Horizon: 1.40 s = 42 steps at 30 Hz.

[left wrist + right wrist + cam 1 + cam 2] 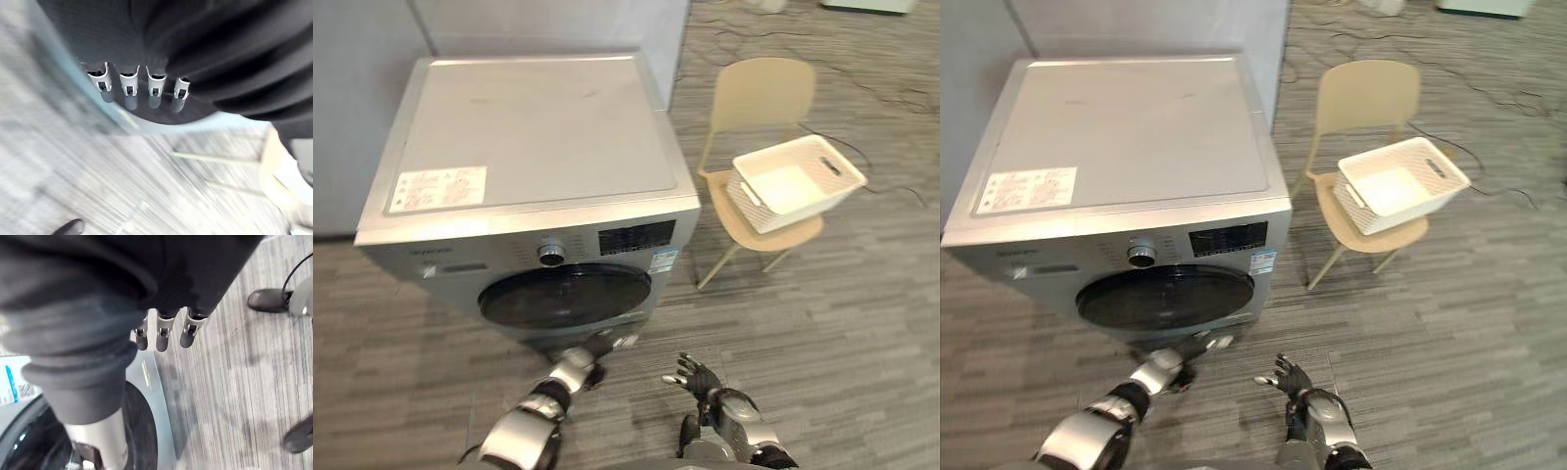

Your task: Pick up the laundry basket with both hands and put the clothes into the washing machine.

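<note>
Fingers first: your left hand (576, 370) sits low at the bottom edge of the washing machine (533, 147) door (565, 295); in the left wrist view its fingers (128, 83) run out straight in a row toward the dark glass, holding nothing. Your right hand (700, 376) hangs just to the right of it over the carpet (862, 333), fingers loosely spread and relaxed, also empty; the right wrist view shows its fingers (161, 335) pointing along the machine's front edge w/ bare floor past them. Door looks shut, round dark window flush in the front panel. Now the basket (795, 182): white, perforated, sitting on the seat of the beige chair (759, 98) to the right of the machine, well apart from both hands, up and to the right of the right hand. Its long axis runs diagonally, near-left corner to far-right corner, w/ a handle slot showing on the far-right short end. Inside looks bare white; no clothes I can make out in it. Both hands are about equally far from the basket; left would have to cross the machine front to reach. Judgement: this fits either clothes already loaded w/ door closed and basket put back, or basket not yet fetched; can't settle which, since the drum interior is hidden behind dark glass.
</note>
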Motion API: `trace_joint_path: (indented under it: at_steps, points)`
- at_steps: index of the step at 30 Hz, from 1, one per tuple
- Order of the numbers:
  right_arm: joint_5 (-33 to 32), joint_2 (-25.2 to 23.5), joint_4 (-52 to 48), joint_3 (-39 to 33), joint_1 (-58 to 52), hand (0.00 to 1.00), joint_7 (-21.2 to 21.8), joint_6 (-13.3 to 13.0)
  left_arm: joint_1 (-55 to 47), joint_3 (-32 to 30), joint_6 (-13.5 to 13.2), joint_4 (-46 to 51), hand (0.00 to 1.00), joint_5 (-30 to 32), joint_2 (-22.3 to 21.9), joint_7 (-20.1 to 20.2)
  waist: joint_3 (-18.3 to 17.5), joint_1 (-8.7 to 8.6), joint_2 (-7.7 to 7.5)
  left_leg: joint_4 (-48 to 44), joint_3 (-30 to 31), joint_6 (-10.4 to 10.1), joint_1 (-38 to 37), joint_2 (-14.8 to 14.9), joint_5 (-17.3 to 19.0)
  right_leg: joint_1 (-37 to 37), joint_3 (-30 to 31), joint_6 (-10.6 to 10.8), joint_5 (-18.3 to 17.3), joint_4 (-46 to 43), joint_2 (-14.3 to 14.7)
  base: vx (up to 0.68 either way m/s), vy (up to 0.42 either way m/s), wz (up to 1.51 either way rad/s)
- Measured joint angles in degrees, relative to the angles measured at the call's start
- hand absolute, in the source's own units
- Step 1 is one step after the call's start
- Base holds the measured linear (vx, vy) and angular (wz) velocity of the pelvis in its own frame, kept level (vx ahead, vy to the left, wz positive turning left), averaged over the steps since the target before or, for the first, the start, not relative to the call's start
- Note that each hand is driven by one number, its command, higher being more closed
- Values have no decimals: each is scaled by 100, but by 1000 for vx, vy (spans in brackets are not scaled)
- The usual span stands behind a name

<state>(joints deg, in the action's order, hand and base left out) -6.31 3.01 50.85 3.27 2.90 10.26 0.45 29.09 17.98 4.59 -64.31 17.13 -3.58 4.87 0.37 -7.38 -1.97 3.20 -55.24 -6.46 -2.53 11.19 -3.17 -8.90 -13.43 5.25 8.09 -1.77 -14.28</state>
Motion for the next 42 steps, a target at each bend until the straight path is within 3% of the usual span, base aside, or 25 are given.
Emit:
trace_joint_path:
  at_steps: [2, 3, 5, 7, 11, 15, 17, 20, 23, 24, 26, 30, 35, 38, 42]
  points:
    - [8, -1, 73, 1, -155, 0, 1, 4, 248, 387, -132, 2, 0, 160, -196, 4, -18, -154, -54, 92, -22, 10, -47, -207, 46, -34, -49, 153, 25, 27, -121, 26, 109, -29]
    - [9, -36, 73, -1, -275, 0, 6, 4, 260, 520, -150, 9, 0, 164, -257, 5, -48, -152, -100, 82, -45, 20, -84, -220, 53, -30, -41, 197, 55, 31, -131, 3, -8, -20]
    - [8, -58, 77, -9, -462, 0, 8, 2, 231, 779, -129, 2, 0, 167, -317, 5, -46, -142, -38, 69, -108, 23, -124, -202, 54, -13, -37, 200, 52, 51, -109, 6, -81, -18]
    - [9, 5, 78, -87, -489, 0, -6, 2, 231, 949, -130, 20, 0, 167, -365, -12, 10, -123, 131, 73, -151, 21, -103, -129, 54, -31, -38, 207, 47, 97, -69, -7, -132, -11]
    - [1, 140, 40, -261, -492, 0, -52, -32, 59, 1135, -212, 511, 0, 161, -382, -86, 8, -116, 213, 65, -53, 20, 2, -90, 52, -28, -106, 326, -54, 97, -65, -31, -117, 12]
    - [-13, 173, 38, -416, -519, 0, -177, -142, -889, 1173, -504, 1558, 0, 65, 0, -92, 22, -108, 237, 61, 377, -12, 187, -34, -7, 81, -547, 321, -132, 98, -39, -21, -87, 49]
    - [-19, 172, 46, -462, -525, 0, -199, -215, -1650, 1148, -501, 2194, 0, -59, 509, 138, 31, -83, 307, 71, 636, -30, 225, -26, -37, 185, -716, 263, -173, 96, -1, -35, -86, 42]
    - [-49, 170, 52, -451, -460, 0, -212, -287, -2702, 661, -588, 4000, 0, -85, 978, 365, 51, 49, 344, 96, 872, 20, 466, -75, -113, 131, -891, 286, -339, 121, -54, -38, -58, 34]
    - [-112, 170, 57, -445, -484, 0, -220, -445, -3444, 137, -771, 5368, 0, -98, 1042, 264, 73, 253, 368, 179, 974, 21, 549, -122, -208, 126, -926, 404, -491, 140, -79, -62, -83, 26]
    - [-229, 176, 63, -413, -511, 0, -252, -593, -3791, -82, -1000, 6276, 0, -101, 1035, -9, 82, 381, 414, 207, 1007, 33, 553, -103, -251, 146, -961, 400, -493, 144, -50, -64, -64, 10]
    - [-262, 161, 68, -380, -602, 0, -265, -745, -3962, -313, -1269, 7268, 0, -110, 971, -340, 79, 464, 418, 207, 1052, 35, 523, -87, -256, 214, -1011, 399, -492, 136, -38, -37, -36, 16]
    - [-257, 21, 186, -296, -886, 0, -273, -824, -3966, -822, -1755, 8769, 0, -111, 691, -1027, 85, 513, 347, 209, 1230, 36, 378, -77, -255, 482, -1185, 398, -492, 82, -54, -27, -10, 21]
    - [-208, -97, 171, -286, -913, 0, -257, -835, -4454, -1906, -1905, 9168, 0, 11, 558, -1579, 71, 557, 286, 210, 1289, 36, 323, -71, -255, 595, -1299, 398, -492, 76, -67, -40, -13, 11]
    - [-208, -96, 166, -293, -975, 0, -258, -817, -4796, -2570, -1886, 9020, 0, 55, 284, -1827, 74, 705, 281, 210, 1329, 41, 280, -67, -259, 690, -1365, 399, -495, 79, -70, -40, -18, 11]
    - [-214, -153, 100, -298, -995, 0, -259, -725, -4764, -3458, -1624, 7481, 0, 139, 12, -2115, 66, 839, 291, 216, 1456, 79, 284, -29, -292, 804, -1600, 370, -557, 43, -80, -54, -31, 21]
